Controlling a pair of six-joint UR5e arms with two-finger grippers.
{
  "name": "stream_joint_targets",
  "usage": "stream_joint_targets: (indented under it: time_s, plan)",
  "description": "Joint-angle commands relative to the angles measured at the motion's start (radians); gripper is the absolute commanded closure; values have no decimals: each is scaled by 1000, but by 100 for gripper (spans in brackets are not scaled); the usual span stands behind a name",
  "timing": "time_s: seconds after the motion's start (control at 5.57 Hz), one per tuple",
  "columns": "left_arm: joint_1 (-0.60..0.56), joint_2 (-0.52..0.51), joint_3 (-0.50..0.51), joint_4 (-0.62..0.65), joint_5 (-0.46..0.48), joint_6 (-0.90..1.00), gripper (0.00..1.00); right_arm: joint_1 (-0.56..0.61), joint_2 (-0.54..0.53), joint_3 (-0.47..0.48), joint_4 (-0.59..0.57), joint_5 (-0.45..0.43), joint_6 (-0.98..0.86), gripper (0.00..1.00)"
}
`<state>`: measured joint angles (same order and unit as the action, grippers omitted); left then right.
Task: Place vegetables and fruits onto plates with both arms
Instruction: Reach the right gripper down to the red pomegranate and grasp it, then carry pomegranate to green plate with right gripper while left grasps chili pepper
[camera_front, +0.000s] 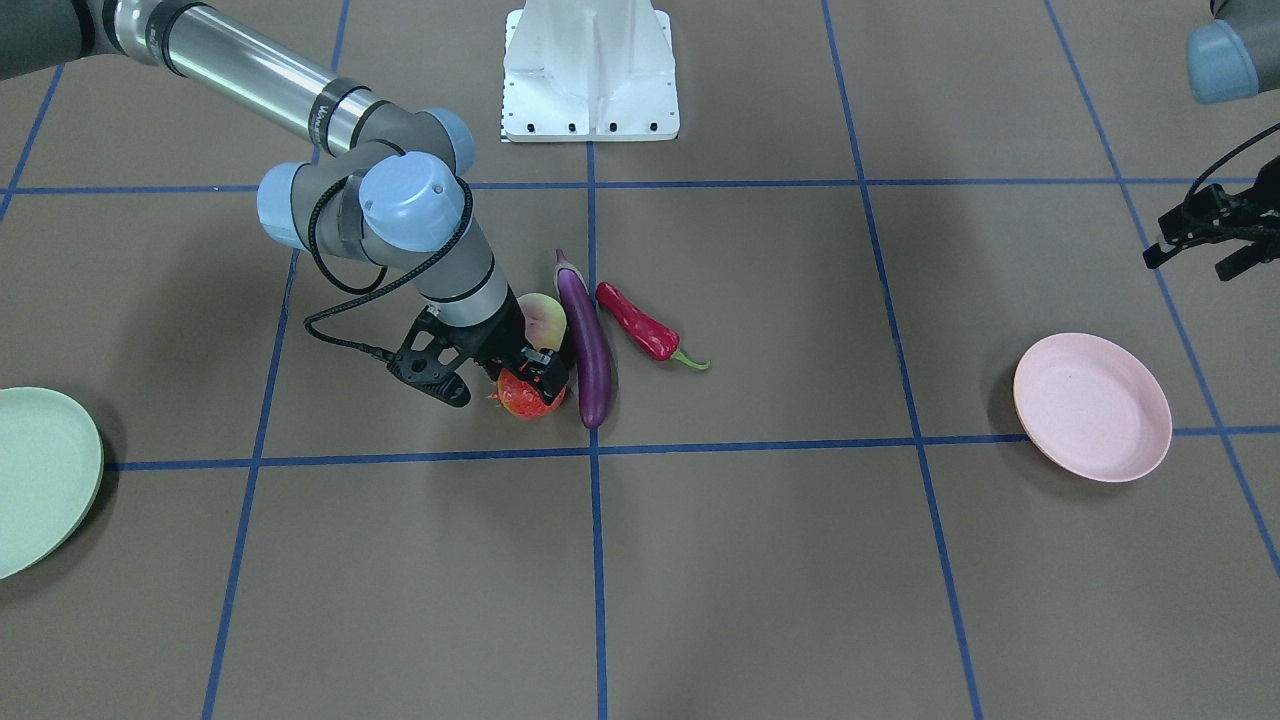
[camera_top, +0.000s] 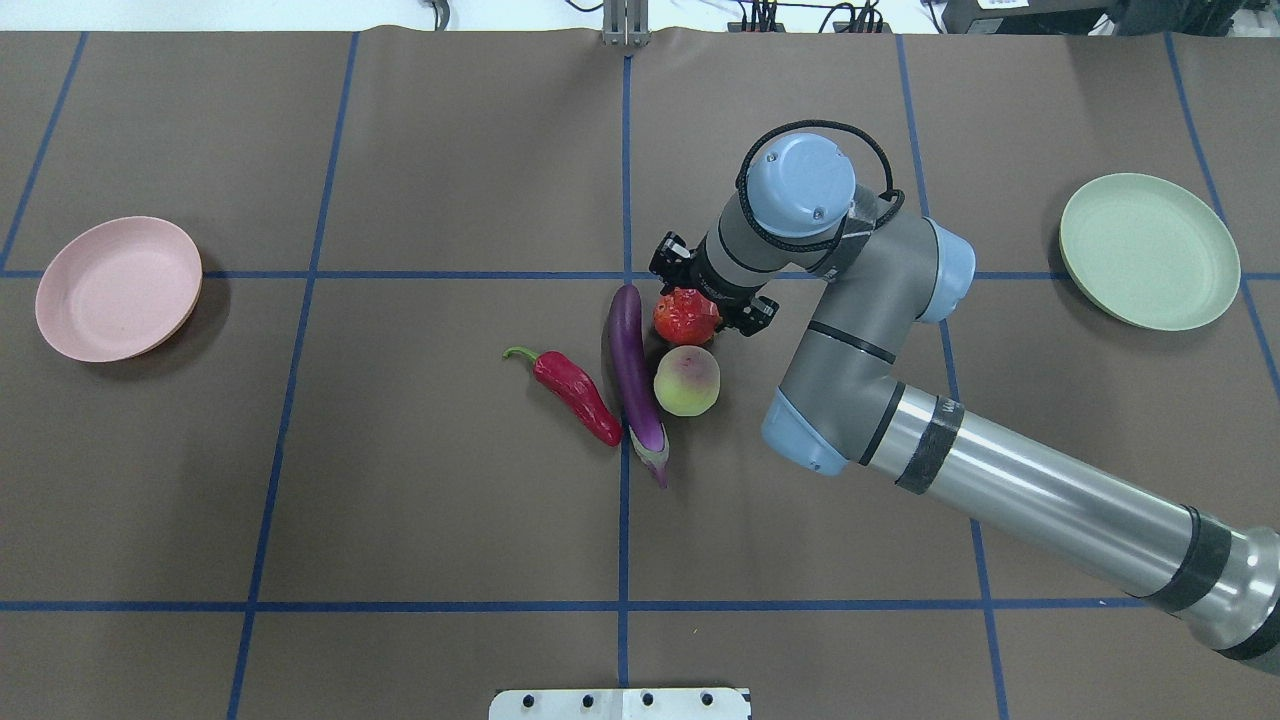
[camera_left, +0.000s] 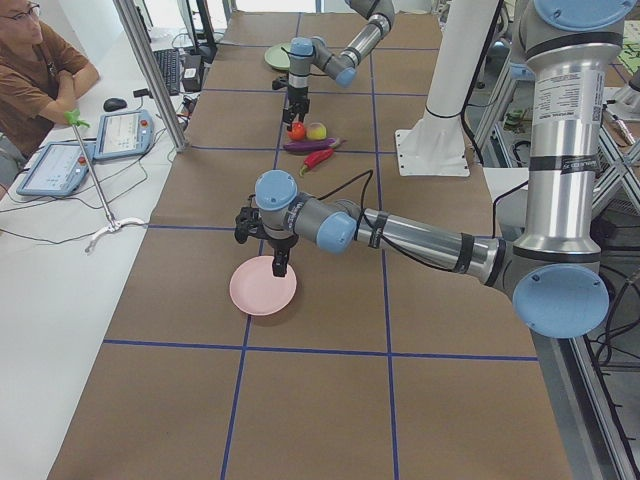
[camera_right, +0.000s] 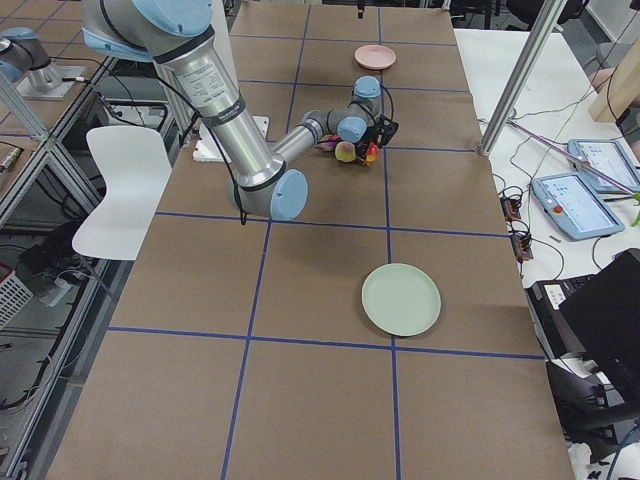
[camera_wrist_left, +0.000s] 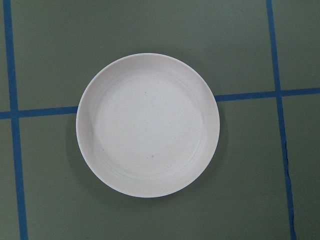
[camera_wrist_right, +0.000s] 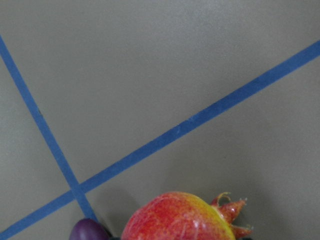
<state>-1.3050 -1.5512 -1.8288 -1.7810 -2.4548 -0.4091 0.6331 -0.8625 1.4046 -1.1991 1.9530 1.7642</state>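
Observation:
My right gripper (camera_front: 525, 378) is down on the red-orange pomegranate (camera_front: 525, 402), its fingers against both sides, with the fruit at table level. The right wrist view shows the pomegranate (camera_wrist_right: 180, 220) close at the bottom edge. The peach (camera_front: 548, 318), the purple eggplant (camera_front: 588, 345) and the red chili (camera_front: 640, 325) lie right beside it. My left gripper (camera_front: 1195, 262) is open and empty, hovering above the pink plate (camera_front: 1092, 407), which sits mid-view in the left wrist view (camera_wrist_left: 147, 125). The mint green plate (camera_front: 40, 480) lies far off on my right side.
The white base block (camera_front: 590, 70) stands at the table's robot side. Blue tape lines grid the brown table. An operator (camera_left: 35, 70) sits beside the table with tablets in the exterior left view.

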Motion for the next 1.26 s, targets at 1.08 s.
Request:
stream_joint_targets:
  time_s: [1.08]
  plan:
    - [658, -703, 263, 2, 304, -1360, 0, 600, -241, 4, -109, 366, -808, 100]
